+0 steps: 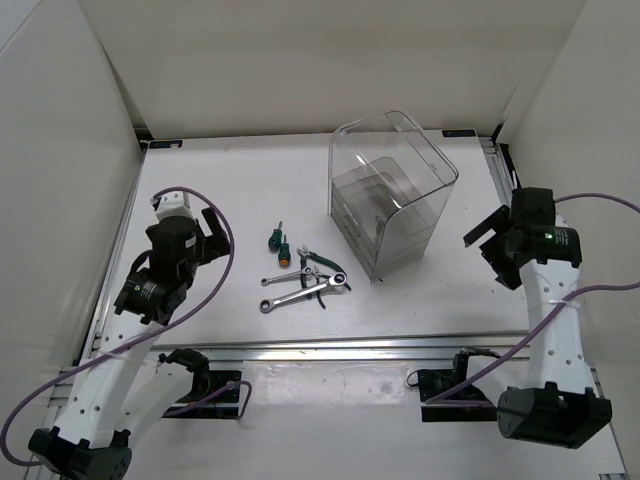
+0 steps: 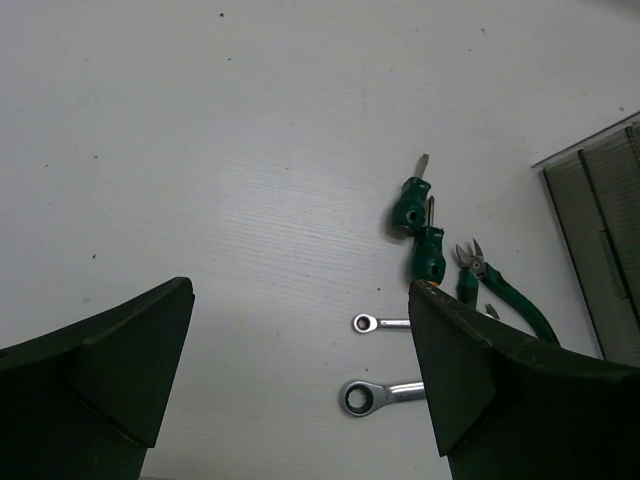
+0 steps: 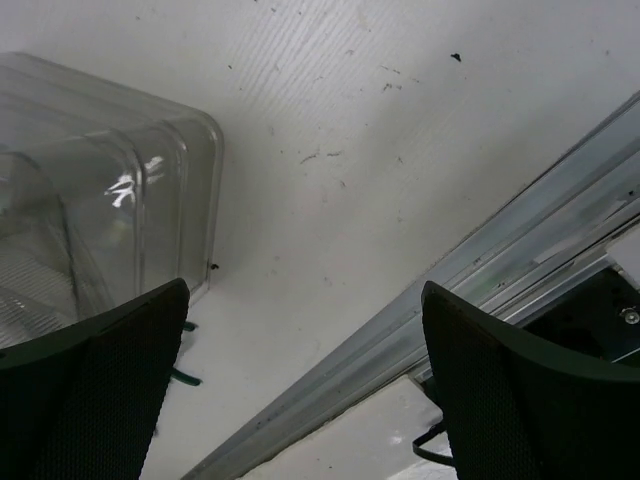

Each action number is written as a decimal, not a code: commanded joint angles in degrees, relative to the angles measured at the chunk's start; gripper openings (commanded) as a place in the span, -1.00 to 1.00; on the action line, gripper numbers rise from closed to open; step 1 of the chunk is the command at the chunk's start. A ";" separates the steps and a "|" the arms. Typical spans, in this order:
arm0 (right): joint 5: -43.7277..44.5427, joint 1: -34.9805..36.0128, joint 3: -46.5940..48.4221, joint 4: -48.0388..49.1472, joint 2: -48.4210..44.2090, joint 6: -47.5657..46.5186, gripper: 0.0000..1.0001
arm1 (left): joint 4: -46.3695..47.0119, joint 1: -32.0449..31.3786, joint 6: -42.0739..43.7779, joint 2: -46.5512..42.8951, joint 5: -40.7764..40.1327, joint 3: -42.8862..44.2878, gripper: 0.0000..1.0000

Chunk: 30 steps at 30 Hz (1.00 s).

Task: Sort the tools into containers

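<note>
The tools lie in a cluster at the table's middle: two green stubby screwdrivers (image 1: 278,243), dark-green-handled pliers (image 1: 322,265) and two silver wrenches (image 1: 300,288). The tall clear bin (image 1: 390,185) stands behind and to the right of them. My left gripper (image 1: 213,238) is open and empty, left of the tools. In the left wrist view the screwdrivers (image 2: 420,228), pliers (image 2: 508,292) and wrench heads (image 2: 366,397) lie ahead of my left gripper (image 2: 300,290), to its right. My right gripper (image 1: 487,245) is open and empty, right of the bin (image 3: 100,190); it also shows in the right wrist view (image 3: 305,290).
White walls close in the table on the left, back and right. An aluminium rail (image 1: 330,347) runs along the near edge and shows in the right wrist view (image 3: 450,300). The green pliers handles (image 3: 186,378) peek out beside my right gripper's left finger.
</note>
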 commanded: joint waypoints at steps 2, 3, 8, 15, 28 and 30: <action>2.69 -0.42 9.59 -6.68 0.25 -0.25 0.97 | -1.81 -0.33 0.56 -2.04 -2.64 -0.22 0.98; 2.96 -0.59 14.57 -7.04 2.52 -2.34 0.97 | -1.45 -0.51 0.91 -2.04 0.07 -0.22 0.98; 4.55 -0.77 28.32 -6.19 8.34 -7.09 0.97 | 1.88 -0.42 3.02 0.76 7.99 2.24 0.98; -16.69 -0.94 25.97 17.54 5.89 -10.97 0.80 | 19.42 -0.33 -9.08 9.20 29.34 5.58 0.98; -25.95 -0.86 24.92 30.21 13.97 -11.33 -1.00 | 65.60 -0.86 -39.77 42.24 64.79 5.23 0.98; -25.51 -0.94 23.68 32.32 14.23 -8.79 -1.00 | 68.06 -1.12 -43.10 44.70 64.87 5.49 0.98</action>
